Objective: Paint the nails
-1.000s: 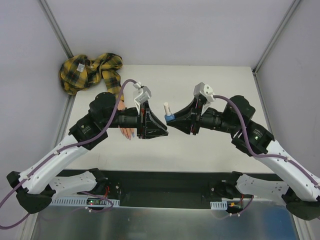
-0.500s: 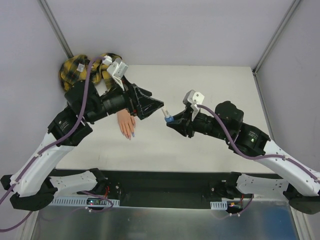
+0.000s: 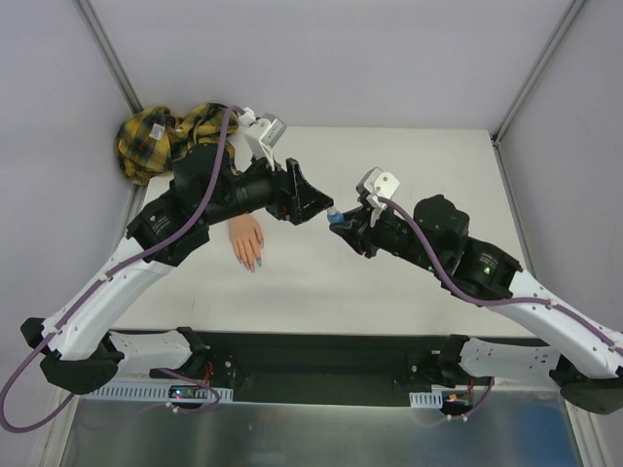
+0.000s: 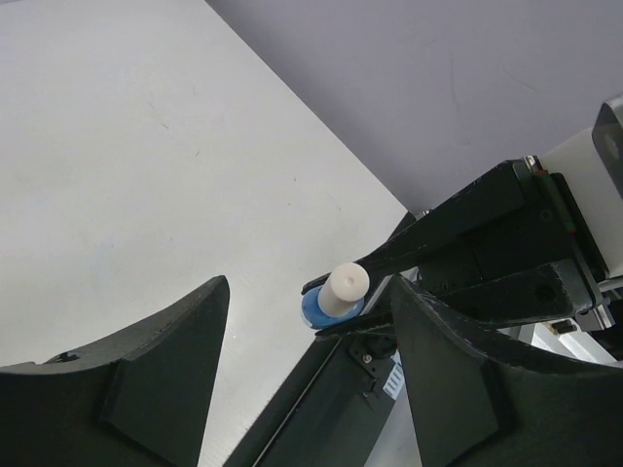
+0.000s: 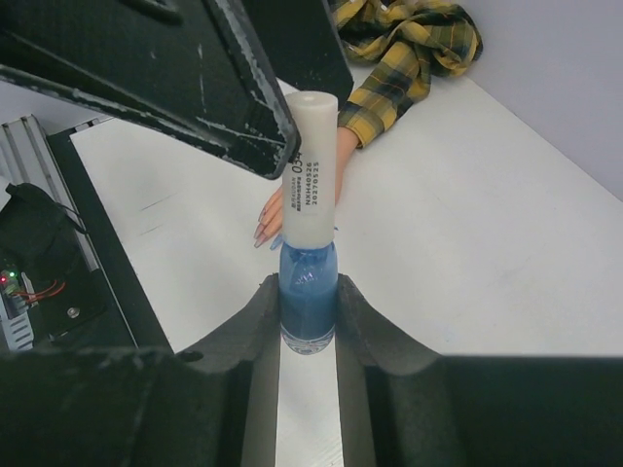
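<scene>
The mannequin hand (image 3: 245, 236) lies palm down at the left of the white table, its glossy pinkish and blue nails (image 3: 253, 263) pointing toward the near edge. In the right wrist view the nails (image 5: 264, 227) peek out to the left of the bottle. My right gripper (image 3: 341, 226) is shut on the small blue bottle (image 5: 308, 292), held upright with its white cap (image 5: 311, 165) on. My left gripper (image 4: 310, 287) is open, and its fingertips (image 5: 277, 136) stand right beside the cap (image 4: 346, 288). I cannot tell whether they touch it.
The yellow-black plaid sleeve (image 3: 165, 136) is bunched in the back left corner, against the metal frame post (image 3: 112, 58). Grey walls close in the table (image 3: 438, 165) at the back and on both sides. The arm bases sit at the near edge.
My left gripper has opened. It swung away from above the hand, which now shows in full, and its tips have come up to the bottle's cap. The right gripper stayed shut on the bottle.
</scene>
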You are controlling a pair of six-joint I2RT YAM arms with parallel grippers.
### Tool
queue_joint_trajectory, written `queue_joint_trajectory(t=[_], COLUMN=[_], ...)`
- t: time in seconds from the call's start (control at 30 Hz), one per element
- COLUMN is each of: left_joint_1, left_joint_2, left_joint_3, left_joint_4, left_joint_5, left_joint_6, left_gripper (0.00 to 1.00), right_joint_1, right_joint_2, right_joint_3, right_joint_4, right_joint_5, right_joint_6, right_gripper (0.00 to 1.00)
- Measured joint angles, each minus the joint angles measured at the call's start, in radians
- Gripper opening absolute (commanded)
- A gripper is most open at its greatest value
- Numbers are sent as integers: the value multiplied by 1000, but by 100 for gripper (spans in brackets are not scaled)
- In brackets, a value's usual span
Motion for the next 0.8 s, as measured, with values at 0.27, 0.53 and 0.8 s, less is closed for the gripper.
queue_joint_trajectory(t=[0.27,0.53,0.8], left_joint_1=[0,3,30], left_joint_2=[10,-10,-148], left_joint_3=[-21,-105,-343], left_joint_4=[29,125,500], left_joint_5=[57,214,582], left_joint_6=[-14,6,-14], left_gripper=[41,0,0], right_joint_1=[0,-9,-21], right_joint_2=[2,-15,-110], right_joint_3=[15,16,-3], right_joint_4=[7,-26,-24], right_joint_5=[5,-82,-413], right_joint_6=[0,11,128], right_gripper=[0,0,0])
